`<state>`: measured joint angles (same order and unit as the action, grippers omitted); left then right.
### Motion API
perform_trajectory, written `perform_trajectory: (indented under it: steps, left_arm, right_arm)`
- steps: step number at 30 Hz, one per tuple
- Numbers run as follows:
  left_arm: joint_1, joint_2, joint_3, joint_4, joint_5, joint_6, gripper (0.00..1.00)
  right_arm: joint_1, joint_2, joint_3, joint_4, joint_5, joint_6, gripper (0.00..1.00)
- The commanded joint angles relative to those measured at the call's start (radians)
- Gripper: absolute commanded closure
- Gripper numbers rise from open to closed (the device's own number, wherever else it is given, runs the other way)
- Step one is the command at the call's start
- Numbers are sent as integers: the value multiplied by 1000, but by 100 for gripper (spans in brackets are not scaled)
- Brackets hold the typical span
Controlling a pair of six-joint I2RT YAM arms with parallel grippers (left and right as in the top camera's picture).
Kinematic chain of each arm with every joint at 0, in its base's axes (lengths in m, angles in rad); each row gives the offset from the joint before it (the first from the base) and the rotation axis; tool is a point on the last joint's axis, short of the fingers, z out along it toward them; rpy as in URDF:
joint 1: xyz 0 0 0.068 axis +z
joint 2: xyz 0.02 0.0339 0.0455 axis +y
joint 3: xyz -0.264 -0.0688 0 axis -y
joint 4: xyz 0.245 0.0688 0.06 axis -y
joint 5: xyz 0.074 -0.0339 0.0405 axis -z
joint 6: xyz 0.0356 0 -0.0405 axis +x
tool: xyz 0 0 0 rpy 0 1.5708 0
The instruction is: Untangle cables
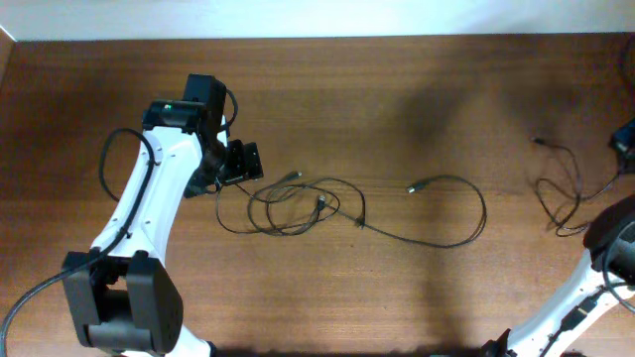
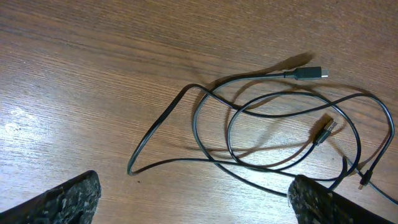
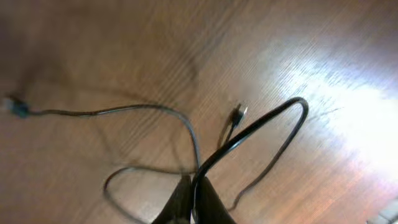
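A bunch of thin black cables (image 1: 298, 203) lies looped on the wooden table, with one strand running right to a plug (image 1: 415, 186). My left gripper (image 1: 241, 164) hovers just left of the bunch, open. In the left wrist view its fingers (image 2: 68, 199) frame the loops (image 2: 273, 130), touching nothing, and a silver-tipped plug (image 2: 309, 73) lies beyond them. Another cable (image 1: 561, 193) lies far right. My right gripper (image 1: 623, 139) sits at the right edge. The right wrist view shows it (image 3: 194, 193) shut on that cable (image 3: 261, 127), which arches up in a loop.
The table's far edge (image 1: 298, 38) runs along the top, with a pale surface beyond it. The left arm's base (image 1: 119, 307) and its thick black hose (image 1: 107, 159) fill the lower left. The right arm's elbow (image 1: 610, 248) stands at the lower right.
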<state>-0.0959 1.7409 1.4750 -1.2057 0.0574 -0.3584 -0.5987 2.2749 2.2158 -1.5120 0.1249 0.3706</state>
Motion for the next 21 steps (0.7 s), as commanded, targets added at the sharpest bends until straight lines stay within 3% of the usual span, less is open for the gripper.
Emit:
perform_trajectory:
  steps: [1, 4, 6, 8, 15, 16, 21]
  left_arm:
    - [-2, 1, -6, 0, 14, 12, 1]
    - [-2, 1, -6, 0, 14, 12, 1]
    - [-2, 1, -6, 0, 14, 12, 1]
    - [-2, 1, -6, 0, 14, 12, 1]
    - [-2, 1, -6, 0, 14, 12, 1]
    - [-2, 1, -6, 0, 14, 12, 1]
    - [-2, 1, -6, 0, 14, 12, 1]
  right_arm:
    - [3, 11, -162, 89, -13, 16, 90]
    - [3, 11, -280, 163, -13, 16, 88]
    - [3, 11, -289, 167, -13, 16, 78]
    - [3, 11, -259, 140, -76, -48, 25]
    - [3, 7, -50, -104, -153, -48, 12]
    - [4, 7, -51, -149, -174, -48, 1]
    - [77, 7, -187, -187, -335, -105, 2]
